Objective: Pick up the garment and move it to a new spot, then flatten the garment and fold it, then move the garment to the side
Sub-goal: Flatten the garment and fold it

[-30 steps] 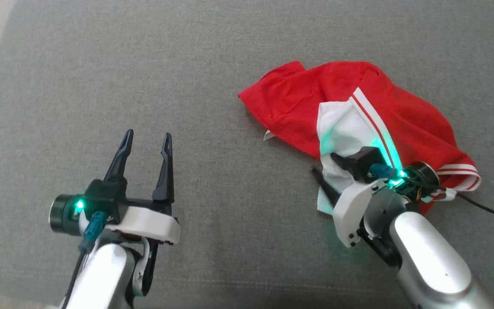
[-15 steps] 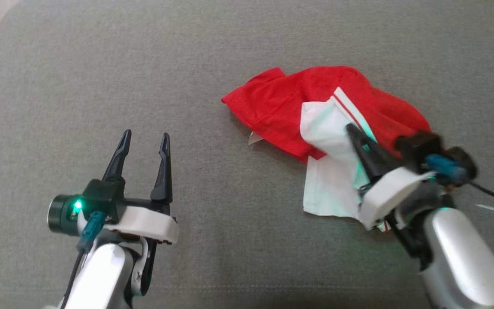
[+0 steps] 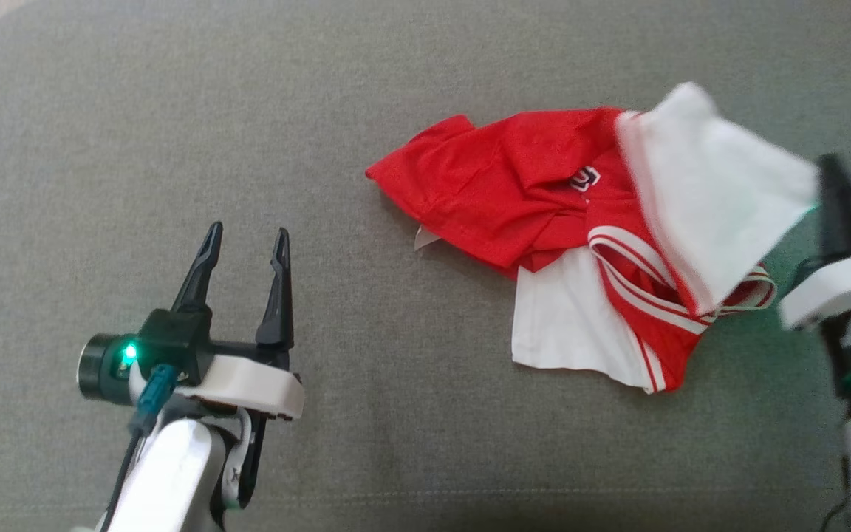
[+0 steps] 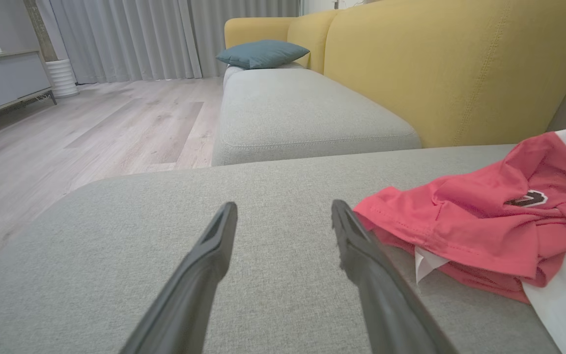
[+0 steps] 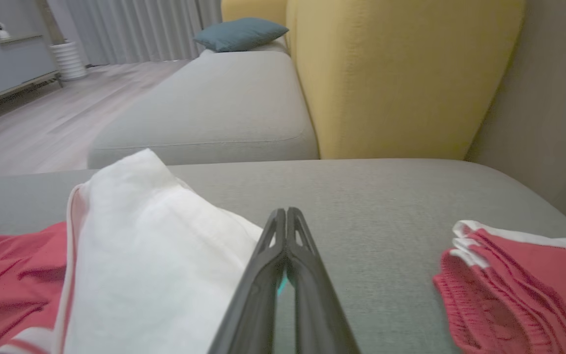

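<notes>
The garment [image 3: 499,185] is a red top with white panels and striped trim, lying crumpled on the grey cushion [image 3: 174,111] right of centre. A small logo [image 3: 585,178] shows on its red part. My right gripper [image 3: 830,166] is at the right edge, shut on the garment's white flap [image 3: 713,185], which is raised off the cushion. In the right wrist view the right gripper [image 5: 287,211] has its jaws pressed together, with the white flap [image 5: 155,255] against their left side. My left gripper [image 3: 248,230] stands open over bare cushion, left of the garment [image 4: 465,221]; the left gripper [image 4: 284,206] holds nothing.
Another red piece with white elastic trim [image 5: 509,290] lies on the cushion right of my right gripper. A yellow backrest [image 4: 450,64] rises behind. A second grey seat [image 4: 302,113] with a teal pillow [image 4: 262,52] lies beyond, wooden floor [image 4: 91,132] to its left.
My right gripper shut on the garment's white flap and pulled it up and to the right, opening the garment and baring the logo. The left arm stayed put.
</notes>
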Controlling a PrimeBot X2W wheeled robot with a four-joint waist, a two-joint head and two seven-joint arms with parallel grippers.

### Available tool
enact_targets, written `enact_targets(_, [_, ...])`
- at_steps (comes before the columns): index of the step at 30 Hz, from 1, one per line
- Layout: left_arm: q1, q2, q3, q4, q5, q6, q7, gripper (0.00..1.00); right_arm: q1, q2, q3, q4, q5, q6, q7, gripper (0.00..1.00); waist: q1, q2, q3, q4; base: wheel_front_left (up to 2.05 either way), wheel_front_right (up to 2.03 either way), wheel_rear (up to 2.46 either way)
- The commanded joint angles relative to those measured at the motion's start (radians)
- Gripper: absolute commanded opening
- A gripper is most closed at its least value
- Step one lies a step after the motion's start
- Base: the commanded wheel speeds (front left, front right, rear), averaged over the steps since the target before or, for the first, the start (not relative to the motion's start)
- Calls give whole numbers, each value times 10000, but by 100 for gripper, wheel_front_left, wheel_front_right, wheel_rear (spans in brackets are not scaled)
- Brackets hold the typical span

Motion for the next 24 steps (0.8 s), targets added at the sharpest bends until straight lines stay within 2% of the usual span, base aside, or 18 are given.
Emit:
enact_targets(1, [-496, 180, 309, -365, 116, -35, -119, 100, -802, -312, -124, 245, 120, 39, -393, 0, 0, 0, 170, 66, 0, 0, 0])
enact_targets(9, [-670, 246, 296, -344, 156, -44, -120, 100, -2271, -839, -167, 2742, 149, 39, -2000, 0, 0, 0, 578, 132, 0, 0, 0])
enact_targets(10, [-670, 246, 296, -344, 156, -44, -120, 100, -2271, -839, -167, 2742, 149, 39, -2000, 0, 0, 0, 578, 132, 0, 0, 0])
enact_targets(11, [-678, 256, 297, -341, 157, -43, -120, 100, -2401, -887, -64, 2997, 114, 39, -2174, 37, 0, 0, 597, 127, 0, 0, 0])
enact_targets(12, [-684, 263, 297, -340, 159, -41, -120, 100, -2514, -936, 30, 3226, 64, 39, -2360, 100, 0, 0, 607, 121, 0, 0, 0])
enact_targets(15, [-667, 275, 287, -314, 161, -19, -120, 100, -2688, -959, 228, 3581, -106, 39, -3006, 100, 0, 0, 546, 77, 0, 0, 0])
enact_targets(18, [-604, 286, 278, -263, 143, 6, -120, 100, -2565, -908, 361, 3398, -226, 39, -3424, 100, 0, 0, 355, 8, 0, 0, 0])
enact_targets(24, [-381, 312, 281, -234, 76, 54, -120, 100, -1282, -556, 834, 1702, -394, 39, -3642, 100, 0, 0, -156, -69, 0, 0, 0])
